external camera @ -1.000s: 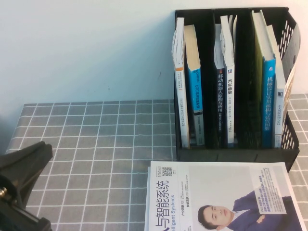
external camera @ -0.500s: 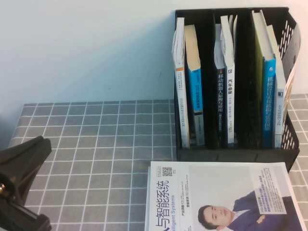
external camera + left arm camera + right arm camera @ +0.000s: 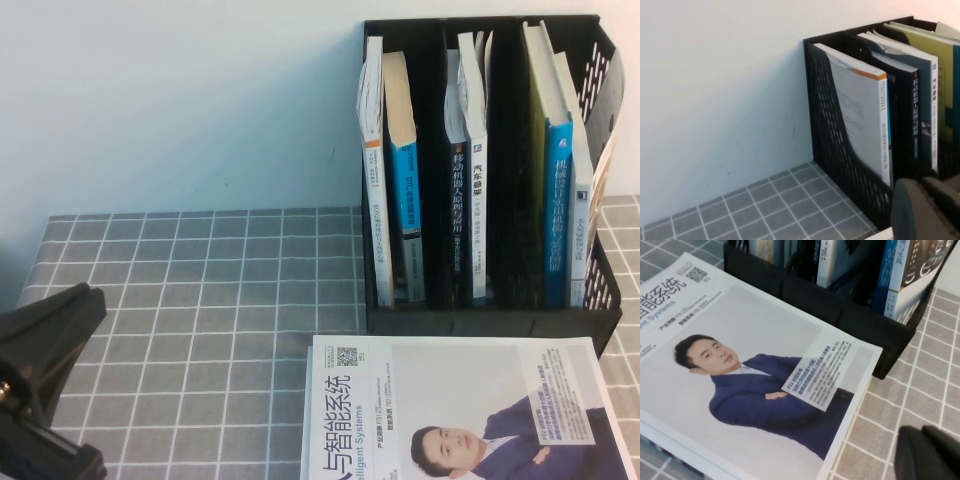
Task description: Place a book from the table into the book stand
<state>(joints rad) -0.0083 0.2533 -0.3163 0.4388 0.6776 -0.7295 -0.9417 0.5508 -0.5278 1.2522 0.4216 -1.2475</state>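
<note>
The black book stand (image 3: 490, 318) stands upright at the table's far right and holds several books in its three slots. In the right slot a pale-spined book (image 3: 581, 215) stands at the outer side. In the right wrist view its cover (image 3: 925, 262) shows a grey-black circular machine graphic. My left gripper (image 3: 80, 315) is high at the near left, shut and empty. In the left wrist view it (image 3: 927, 207) hangs near the stand's left side (image 3: 840, 145). My right gripper (image 3: 930, 452) is shut and empty, above the grey grid cloth (image 3: 875, 435) beside the stand's right corner.
A white book picturing a suited man (image 3: 460, 410) lies flat in front of the stand, also seen in the right wrist view (image 3: 740, 370). Blue-spined books (image 3: 405, 190) stand in the slots. A pale wall (image 3: 180, 100) rises behind the table (image 3: 200, 290).
My left gripper has risen slightly. The books and the stand have not moved.
</note>
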